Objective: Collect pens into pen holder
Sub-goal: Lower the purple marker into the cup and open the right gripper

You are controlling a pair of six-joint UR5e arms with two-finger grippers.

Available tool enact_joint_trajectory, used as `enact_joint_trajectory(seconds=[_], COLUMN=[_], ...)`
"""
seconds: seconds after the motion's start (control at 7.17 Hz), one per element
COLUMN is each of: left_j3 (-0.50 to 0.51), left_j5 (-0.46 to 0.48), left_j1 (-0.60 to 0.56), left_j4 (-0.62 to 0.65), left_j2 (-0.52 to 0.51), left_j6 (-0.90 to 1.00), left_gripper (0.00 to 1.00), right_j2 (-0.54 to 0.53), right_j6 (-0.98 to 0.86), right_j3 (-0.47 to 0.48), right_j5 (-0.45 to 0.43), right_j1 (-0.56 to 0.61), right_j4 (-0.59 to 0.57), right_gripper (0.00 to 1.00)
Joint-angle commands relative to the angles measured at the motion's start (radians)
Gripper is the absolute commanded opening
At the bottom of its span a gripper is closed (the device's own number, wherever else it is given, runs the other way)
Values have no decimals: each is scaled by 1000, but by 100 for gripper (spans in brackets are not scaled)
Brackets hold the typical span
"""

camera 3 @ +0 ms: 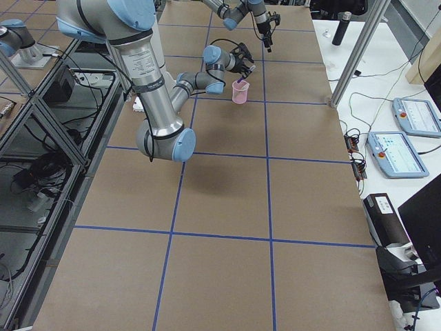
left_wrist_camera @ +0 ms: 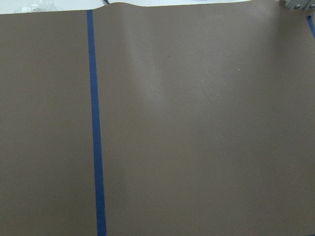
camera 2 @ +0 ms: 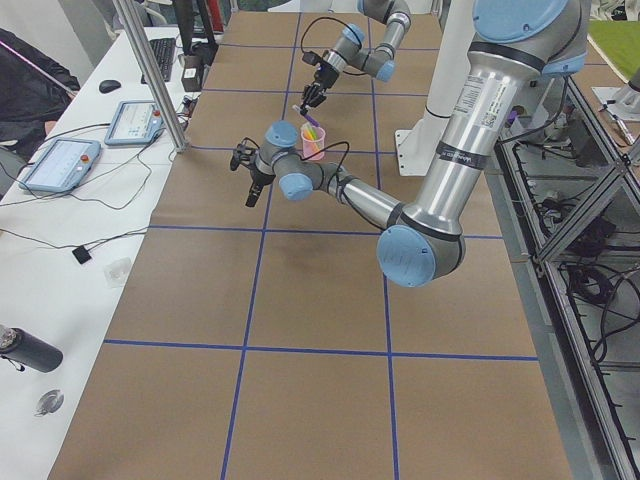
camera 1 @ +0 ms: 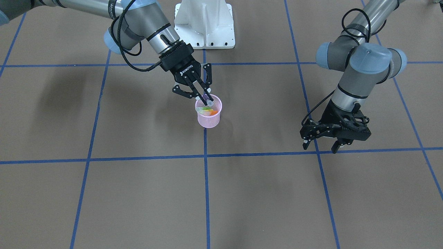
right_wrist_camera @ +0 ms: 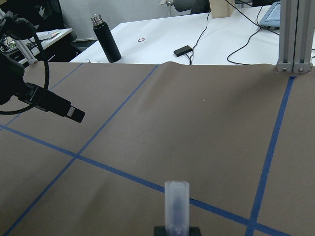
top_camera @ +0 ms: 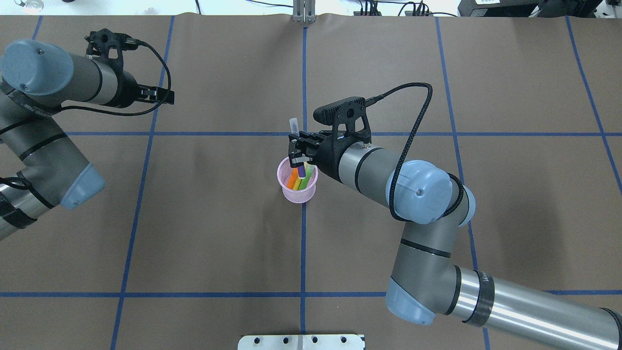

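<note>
At the left, well apart from everything else: left gripper (camera 1: 320,147), fingers spread and empty, poised above the brown counter (top_camera: 218,233). At the centre, upright on a blue tape line (top_camera: 303,243), just short of a crossing: pink mesh pen holder (top_camera: 297,195), with orange pen (top_camera: 292,181) and green pen (top_camera: 302,184) leaning inside. Directly over its rim: right gripper (top_camera: 297,160), clamped on the purple pen (top_camera: 302,170), lower end dipped inside the holder, pale cap (top_camera: 293,124) poking up past the fingers. Yellow pen impossible to make out.
</note>
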Motion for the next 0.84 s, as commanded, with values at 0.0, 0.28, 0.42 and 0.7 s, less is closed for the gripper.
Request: enact_joint_trajectory(seconds=[0.0, 0.28, 0.42, 0.7], left_j3=[11, 26, 28, 32], left_j5=[0, 0, 0, 0], left_j1=[1, 3, 3, 4], left_j4=[-4, -10, -10, -10], left_j2=[2, 0, 0, 0], left_j6=[1, 1, 2, 2], left_gripper=[100, 100, 100, 100], right_j2=[12, 12, 12, 5], right_j6=[-1, -1, -1, -1], right_j3=[-15, -28, -45, -62], right_j5=[-5, -39, -40, -63], right_j1=[-14, -40, -41, -60], right_j4=[1, 1, 1, 2], right_gripper=[0, 0, 0, 0])
